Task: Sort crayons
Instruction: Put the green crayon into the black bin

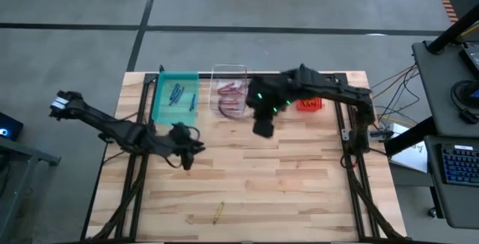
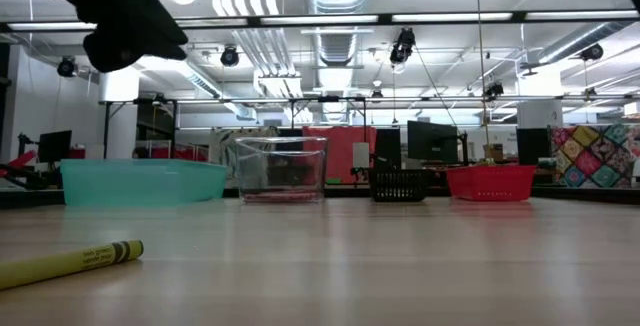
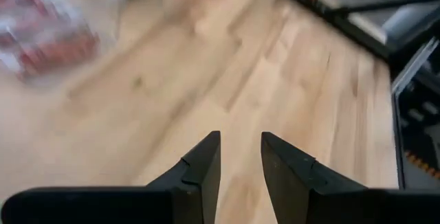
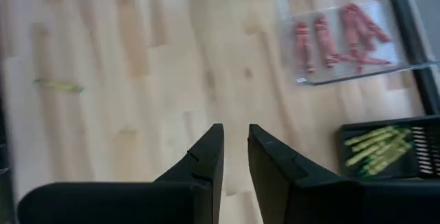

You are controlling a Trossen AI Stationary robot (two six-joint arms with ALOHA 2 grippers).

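The two dark fingers (image 4: 213,159) of the right gripper (image 4: 234,157) are seen slightly parted with only a narrow gap between them, and nothing is grasped; bare wood shows through the gap. The two dark fingers (image 3: 206,165) of the left gripper (image 3: 240,162) are likewise held a little apart, released, with nothing between them.

In the high view the right gripper (image 1: 263,128) is held above the pale wooden plank desk (image 1: 299,191), just in front of the clear plastic bin (image 1: 230,90), while the left gripper (image 1: 187,154) is placed over the desk's left half, near the flat teal plastic bin (image 1: 176,98).

Thin blue crayons (image 1: 177,93) are seen lying inside the teal bin, and red-pink crayons (image 4: 337,38) are gathered in the clear bin. Yellow crayons (image 4: 375,145) are laid in the small black mesh bin (image 4: 423,148) just beside the clear one. A small red mesh bin (image 1: 310,105) is set farther right along the back edge; its contents cannot be told.

One yellow paper-wrapped crayon (image 1: 218,212) is left alone on the desk near the front edge, well apart from the bins and from both grippers; in the low view it (image 2: 70,263) lies flat close to the camera.
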